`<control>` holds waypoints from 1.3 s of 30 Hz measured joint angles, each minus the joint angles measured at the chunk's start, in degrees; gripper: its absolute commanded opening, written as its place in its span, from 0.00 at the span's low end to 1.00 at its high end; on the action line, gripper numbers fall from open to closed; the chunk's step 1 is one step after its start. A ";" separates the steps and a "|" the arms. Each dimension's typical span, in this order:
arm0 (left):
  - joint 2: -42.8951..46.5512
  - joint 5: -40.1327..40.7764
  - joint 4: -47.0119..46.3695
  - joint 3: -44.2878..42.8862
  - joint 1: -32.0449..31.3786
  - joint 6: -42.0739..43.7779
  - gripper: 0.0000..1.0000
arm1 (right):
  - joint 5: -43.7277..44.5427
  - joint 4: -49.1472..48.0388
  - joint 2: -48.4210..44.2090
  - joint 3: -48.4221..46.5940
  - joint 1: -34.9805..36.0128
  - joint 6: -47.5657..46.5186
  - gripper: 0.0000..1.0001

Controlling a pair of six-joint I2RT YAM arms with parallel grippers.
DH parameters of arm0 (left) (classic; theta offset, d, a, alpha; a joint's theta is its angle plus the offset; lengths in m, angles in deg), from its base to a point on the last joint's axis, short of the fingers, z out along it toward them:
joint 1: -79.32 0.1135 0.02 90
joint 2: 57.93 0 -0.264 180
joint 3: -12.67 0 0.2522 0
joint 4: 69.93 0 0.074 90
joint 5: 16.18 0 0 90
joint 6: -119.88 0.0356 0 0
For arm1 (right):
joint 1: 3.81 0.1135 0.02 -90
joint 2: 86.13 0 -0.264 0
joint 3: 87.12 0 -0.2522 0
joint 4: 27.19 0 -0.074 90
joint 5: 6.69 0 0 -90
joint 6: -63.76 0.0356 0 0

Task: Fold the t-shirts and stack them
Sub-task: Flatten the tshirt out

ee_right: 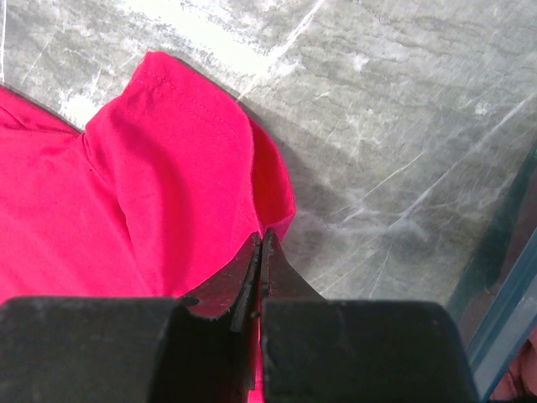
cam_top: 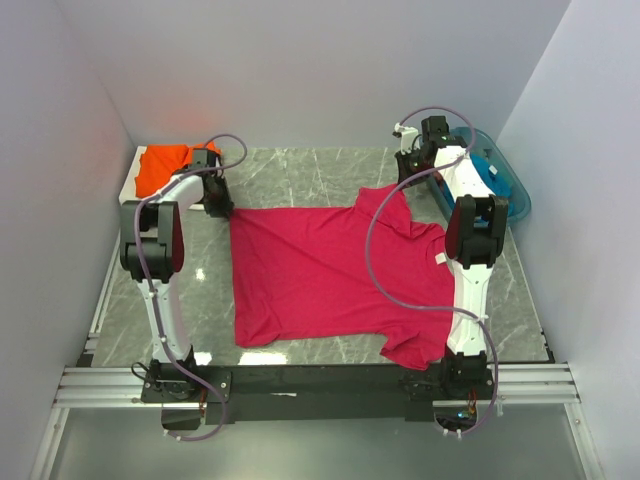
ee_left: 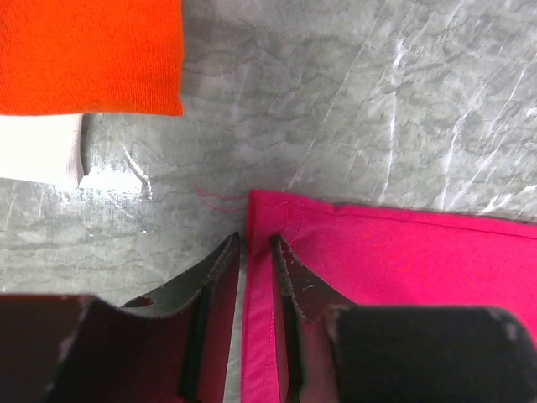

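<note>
Lying left-to-right, neck toward frame right, the magenta t-shirt (cam_top: 320,280) has my left fingers (ee_left: 210,287) slightly apart astride its hem corner, right fingers (ee_right: 221,295) seemingly clamping a sleeve.

No readable text, no numbers — none

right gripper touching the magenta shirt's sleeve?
Touching. The right wrist view shows the right gripper shut on the sleeve edge of the magenta t-shirt, with the fabric pinched at its tips.
</note>
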 measured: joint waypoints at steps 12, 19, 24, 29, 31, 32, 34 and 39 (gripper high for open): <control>-2.75 -0.46 3.41 -4.68 -0.87 1.60 0.35 | -0.07 0.26 0.00 0.00 0.00 0.02 0.00; -2.89 3.13 4.11 -5.16 -2.23 1.92 0.29 | -0.44 0.31 0.00 0.00 -0.09 0.04 0.00; -3.32 4.48 4.68 -5.77 -2.82 2.10 0.20 | -0.85 0.39 0.00 0.00 -0.20 0.07 0.00; -3.63 7.30 5.11 -6.27 -4.11 1.97 0.09 | -1.20 0.52 0.00 0.00 -0.31 0.22 0.00; -3.76 8.24 5.29 -6.58 -4.70 2.01 0.01 | -1.29 0.66 0.00 0.00 -0.31 0.22 0.00; -3.78 8.63 5.31 -6.64 -4.92 2.03 0.01 | -1.31 0.72 0.00 0.00 -0.31 0.24 0.00; -3.80 9.42 5.31 -6.67 -5.27 2.05 0.01 | -1.33 0.72 0.00 0.00 -0.31 0.24 0.00; -1.68 8.00 2.60 -3.50 -5.38 2.05 0.00 | -1.55 0.83 -0.15 0.04 -0.35 0.22 0.00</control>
